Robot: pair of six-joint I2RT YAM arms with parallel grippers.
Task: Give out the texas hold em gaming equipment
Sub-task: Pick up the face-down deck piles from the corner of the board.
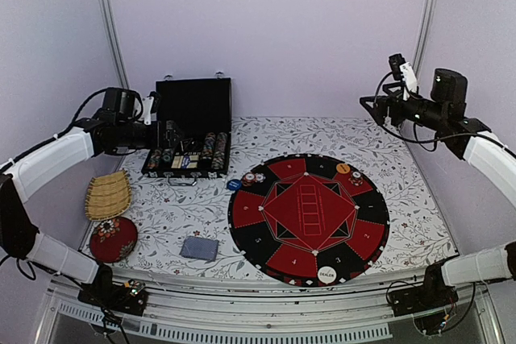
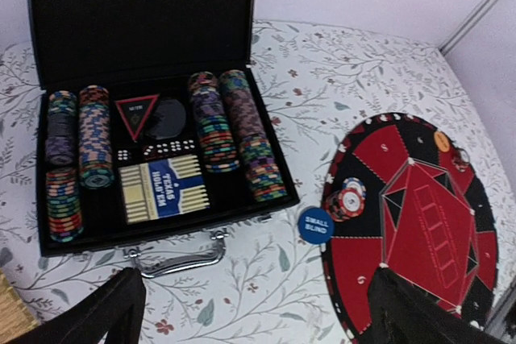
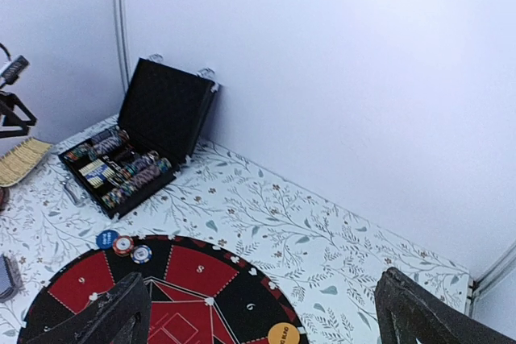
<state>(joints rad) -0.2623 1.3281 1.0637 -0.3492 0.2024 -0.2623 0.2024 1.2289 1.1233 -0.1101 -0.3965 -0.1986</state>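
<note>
the white button (image 1: 326,275) on the round mat (image 1: 251,209) says dealer. the blue button (image 2: 315,225) says small blind, and the card box (image 2: 165,188) in the black case (image 2: 145,6) says texas hold'em. the mat has the numbers 9, 8 and 6 on it.

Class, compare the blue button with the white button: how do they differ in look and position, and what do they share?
Colour: the blue button is blue, the white button white. Lettering: the blue button reads SMALL BLIND, the white button DEALER. Place: the blue button lies on the flowered cloth beside the mat; the white button lies on the mat, at its near rim. Both are flat round discs.
</note>
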